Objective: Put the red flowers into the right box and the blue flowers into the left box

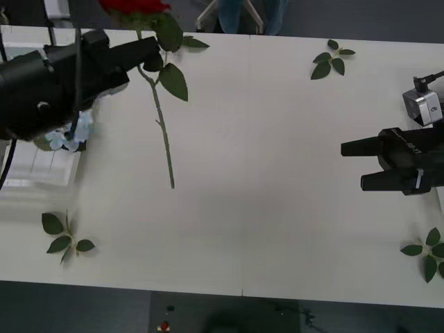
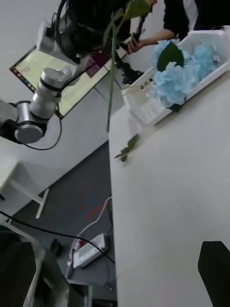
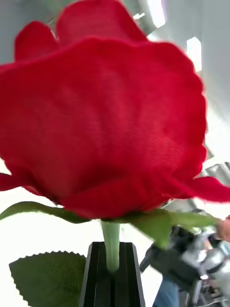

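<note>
White worktop (image 1: 277, 173) was mostly bare, a few leaf sprigs (image 1: 331, 58) around. Left tool (image 1: 154, 50) was clamped on a rose (image 1: 135, 8) stem, held up near the far-left edge. Looked like mid-carry; it'd need handing across toward the right side. Right tool (image 1: 352, 165) was moving, spread open, well above the table at right. Blue flowers (image 2: 175, 72) sat in the left box (image 2: 211, 38).

Red flower (image 1: 135, 7) bloom cut by top edge; left box (image 1: 38, 170) partly behind arm.

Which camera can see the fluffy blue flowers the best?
The right wrist view: the blue flowers show whole, piled in the left box. In the front view just a bit of them peeks out under the left arm. The left wrist view has a red rose up close.
</note>
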`<state>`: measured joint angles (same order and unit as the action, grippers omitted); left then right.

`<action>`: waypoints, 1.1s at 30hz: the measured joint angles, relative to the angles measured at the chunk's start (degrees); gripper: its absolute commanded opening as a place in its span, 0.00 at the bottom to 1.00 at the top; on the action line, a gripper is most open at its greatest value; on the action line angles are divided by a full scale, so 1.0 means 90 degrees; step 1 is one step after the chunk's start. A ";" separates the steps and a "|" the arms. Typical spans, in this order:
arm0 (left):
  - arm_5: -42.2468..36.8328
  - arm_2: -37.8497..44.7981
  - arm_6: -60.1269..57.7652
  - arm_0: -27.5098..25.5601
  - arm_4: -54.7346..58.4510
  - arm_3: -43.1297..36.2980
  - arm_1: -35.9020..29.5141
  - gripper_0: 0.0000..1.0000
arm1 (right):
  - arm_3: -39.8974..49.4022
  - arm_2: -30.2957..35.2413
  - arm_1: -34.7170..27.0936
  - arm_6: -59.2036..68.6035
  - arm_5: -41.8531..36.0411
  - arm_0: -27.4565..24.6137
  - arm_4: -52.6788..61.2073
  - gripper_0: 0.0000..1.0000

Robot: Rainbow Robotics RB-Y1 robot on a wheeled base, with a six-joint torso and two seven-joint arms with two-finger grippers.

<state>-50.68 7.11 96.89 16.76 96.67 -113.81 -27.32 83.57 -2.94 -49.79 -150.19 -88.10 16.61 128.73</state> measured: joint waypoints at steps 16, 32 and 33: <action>0.0833 -0.1181 0.3506 0.0007 0.1508 0.0482 0.0286 0.00 | 0.0001 -0.1264 0.0001 0.0101 0.0830 0.0000 0.1458 1.00; 0.1343 -0.2559 0.5836 0.0268 0.3094 0.1578 0.1883 0.00 | 0.0000 -0.1544 0.0868 0.0151 0.1971 0.0475 0.0071 1.00; 0.1343 -0.2613 0.5854 0.0268 0.3099 0.1625 0.1895 0.00 | 0.0000 -0.1544 0.0938 0.0150 0.2036 0.0522 -0.0037 1.00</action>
<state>-38.59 -16.41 149.58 19.17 124.56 -99.19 -10.26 83.57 -16.84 -41.35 -148.84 -69.77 21.31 128.39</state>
